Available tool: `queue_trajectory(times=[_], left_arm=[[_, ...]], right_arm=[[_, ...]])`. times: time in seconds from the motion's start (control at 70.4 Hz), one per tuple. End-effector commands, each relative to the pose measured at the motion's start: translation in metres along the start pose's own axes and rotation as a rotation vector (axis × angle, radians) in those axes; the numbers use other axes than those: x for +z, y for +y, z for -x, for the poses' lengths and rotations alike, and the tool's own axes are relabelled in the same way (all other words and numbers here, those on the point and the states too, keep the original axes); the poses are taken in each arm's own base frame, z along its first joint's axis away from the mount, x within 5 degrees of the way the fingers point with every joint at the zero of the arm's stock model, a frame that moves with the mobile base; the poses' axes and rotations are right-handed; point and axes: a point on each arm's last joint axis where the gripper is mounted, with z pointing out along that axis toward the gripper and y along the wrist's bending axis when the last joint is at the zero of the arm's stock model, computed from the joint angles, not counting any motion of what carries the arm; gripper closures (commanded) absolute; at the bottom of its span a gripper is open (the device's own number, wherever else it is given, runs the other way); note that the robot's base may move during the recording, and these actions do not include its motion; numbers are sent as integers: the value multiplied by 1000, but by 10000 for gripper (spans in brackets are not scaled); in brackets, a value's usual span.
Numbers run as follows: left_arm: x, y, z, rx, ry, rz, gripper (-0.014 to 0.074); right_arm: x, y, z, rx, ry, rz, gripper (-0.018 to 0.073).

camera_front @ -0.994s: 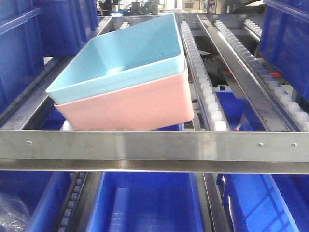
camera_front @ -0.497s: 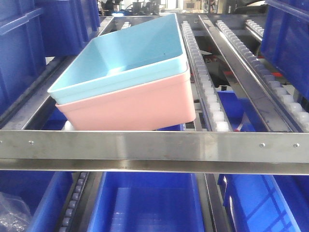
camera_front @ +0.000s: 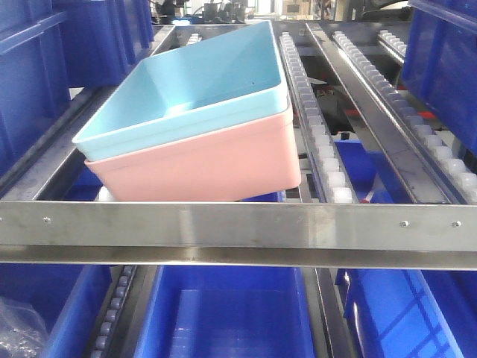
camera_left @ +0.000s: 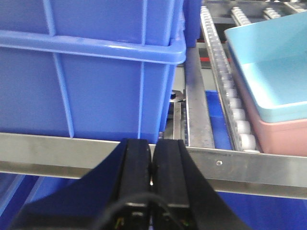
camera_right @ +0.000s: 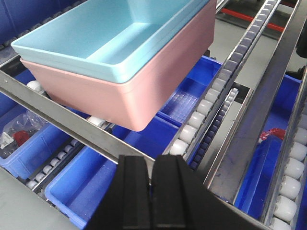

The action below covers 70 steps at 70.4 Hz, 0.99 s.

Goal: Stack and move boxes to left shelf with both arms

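The light blue box [camera_front: 201, 82] is nested inside the pink box [camera_front: 209, 164], and the stack rests skewed on the roller rails of the left shelf [camera_front: 238, 227], just behind its brushed-metal front bar. The stacked boxes also show at the right edge of the left wrist view, blue box [camera_left: 273, 72] over pink box [camera_left: 283, 132], and at upper left of the right wrist view, blue box [camera_right: 110, 43] over pink box [camera_right: 158, 76]. My left gripper [camera_left: 152, 143] is shut and empty, in front of the bar. My right gripper [camera_right: 151, 160] is shut and empty, near the bar, below the stack.
Dark blue ribbed crates stand on the rack at left [camera_front: 45, 67] and right [camera_front: 443, 67]; one fills the upper left of the left wrist view [camera_left: 91, 67]. More blue bins [camera_front: 223, 313] sit on the level below. Roller rails [camera_front: 317, 134] run back along the rack.
Nothing has visibly moved.
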Motion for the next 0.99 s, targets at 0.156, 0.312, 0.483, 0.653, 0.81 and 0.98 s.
queue_trajectory(times=[0.156,0.312,0.483,0.653,0.81,0.98], left_arm=[[0,2,-3,-26,-58,16,605],[0,1,-3,-26,-56,15,605],[0,1,-3,-26,-56,15,605],[0,1,-3,-26,-56,15,605],[0,1,-3,-26,-56,15,605],[0,1,-3,-26,-56,15,605]], right_arm=[[-3,0,17,-14,-107,12,524],[-3,0,17,-14,-105,12,524],[-3,0,17,-14,-105,12,524],[-2,0,17,-14,-103,12,524],[-3,1,18,-39,-116,15,524],[-12,-10,11,46,-50,-70,524]])
